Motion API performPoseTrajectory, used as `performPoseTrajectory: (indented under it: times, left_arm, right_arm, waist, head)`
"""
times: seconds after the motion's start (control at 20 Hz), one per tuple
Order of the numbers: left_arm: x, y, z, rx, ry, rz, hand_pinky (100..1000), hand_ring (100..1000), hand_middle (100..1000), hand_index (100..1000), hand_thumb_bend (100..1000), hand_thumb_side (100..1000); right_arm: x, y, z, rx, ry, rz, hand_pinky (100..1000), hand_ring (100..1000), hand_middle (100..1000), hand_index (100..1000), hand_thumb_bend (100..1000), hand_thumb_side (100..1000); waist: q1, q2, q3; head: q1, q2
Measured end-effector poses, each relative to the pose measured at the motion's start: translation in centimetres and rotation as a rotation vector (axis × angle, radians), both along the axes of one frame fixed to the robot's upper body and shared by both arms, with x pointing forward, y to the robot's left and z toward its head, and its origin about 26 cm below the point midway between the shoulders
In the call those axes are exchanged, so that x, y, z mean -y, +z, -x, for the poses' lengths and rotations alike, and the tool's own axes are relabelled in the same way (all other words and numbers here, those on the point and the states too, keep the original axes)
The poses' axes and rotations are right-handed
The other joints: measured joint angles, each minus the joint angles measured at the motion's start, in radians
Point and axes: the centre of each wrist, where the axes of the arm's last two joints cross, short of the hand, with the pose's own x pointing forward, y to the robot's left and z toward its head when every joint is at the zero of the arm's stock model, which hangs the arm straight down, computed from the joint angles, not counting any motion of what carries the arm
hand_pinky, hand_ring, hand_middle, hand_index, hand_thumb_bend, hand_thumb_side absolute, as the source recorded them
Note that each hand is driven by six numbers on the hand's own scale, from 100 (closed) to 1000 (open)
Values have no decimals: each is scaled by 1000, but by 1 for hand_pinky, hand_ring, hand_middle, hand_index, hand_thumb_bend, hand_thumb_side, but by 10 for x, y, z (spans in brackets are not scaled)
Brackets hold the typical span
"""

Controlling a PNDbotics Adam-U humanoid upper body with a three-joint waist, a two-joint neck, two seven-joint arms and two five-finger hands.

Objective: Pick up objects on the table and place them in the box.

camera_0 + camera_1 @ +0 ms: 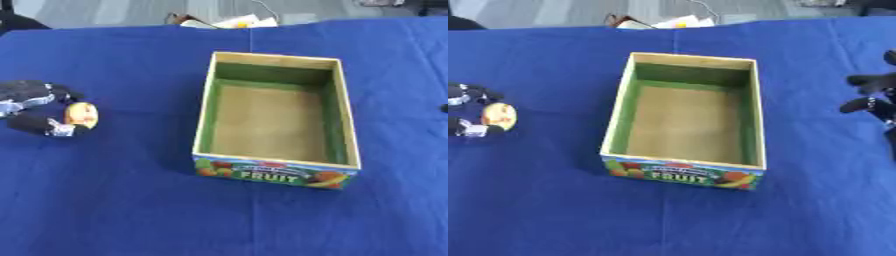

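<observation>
At about nine o'clock on the blue tablecloth (114, 200), the left hand (39, 107) reaches in from the edge with its fingers and thumb curled round a small yellow-and-orange object (81, 114), which sits pinched at the tips of the fingers. What the object is cannot be made out beyond its rounded shape and colour. It is well apart from the box, out to the box's nine o'clock side.

In the middle stands the box (206, 107), an open wooden crate with green inner walls, a bare tan floor and a front panel reading "FRUIT" among pictures of fruit. Nothing lies inside it.

At three o'clock, in the right eye view, the right hand (874, 95) shows at the edge, dark fingers spread and relaxed, holding nothing, clear of the box.

At twelve o'clock, beyond the cloth's far edge, lies some white and yellow clutter (234, 22).
</observation>
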Motion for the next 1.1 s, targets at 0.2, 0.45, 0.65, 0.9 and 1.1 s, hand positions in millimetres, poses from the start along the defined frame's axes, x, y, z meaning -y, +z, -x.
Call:
performPoseTrajectory:
  times: [0.2, 0.45, 0.65, 0.9, 1.1]
  left_arm:
    - [-1, -2, 0, 9, 0, -24, 606, 771, 746, 959, 484, 953]
    - [1, -1, -2, 57, -16, -17, 547, 703, 635, 848, 280, 823]
    - [2, -4, -2, 111, -19, 15, 517, 656, 590, 799, 184, 727]
    - [5, -7, -3, 150, -24, 47, 478, 617, 572, 760, 169, 420]
    - [5, -9, -3, 169, -30, 67, 457, 594, 558, 745, 100, 254]
  right_arm:
    - [0, 0, 0, -1, 1, 0, 579, 776, 564, 874, 100, 1000]
    - [-1, -1, 0, -3, 3, -4, 580, 777, 564, 875, 100, 1000]
    - [-1, -1, 0, -4, 4, -6, 580, 778, 564, 875, 100, 1000]
    - [-1, -1, 0, -6, 3, -6, 580, 778, 564, 875, 100, 1000]
    - [-1, -1, 0, -6, 2, -6, 581, 778, 564, 875, 100, 1000]
  waist:
    - [0, 0, 0]
    - [-1, 0, -1]
    - [-2, 1, -1]
    - [-2, 1, -1]
    - [-3, 1, -1]
  head:
    - [1, 0]
    - [4, 0]
    - [5, 0]
    - [7, 0]
    - [7, 0]
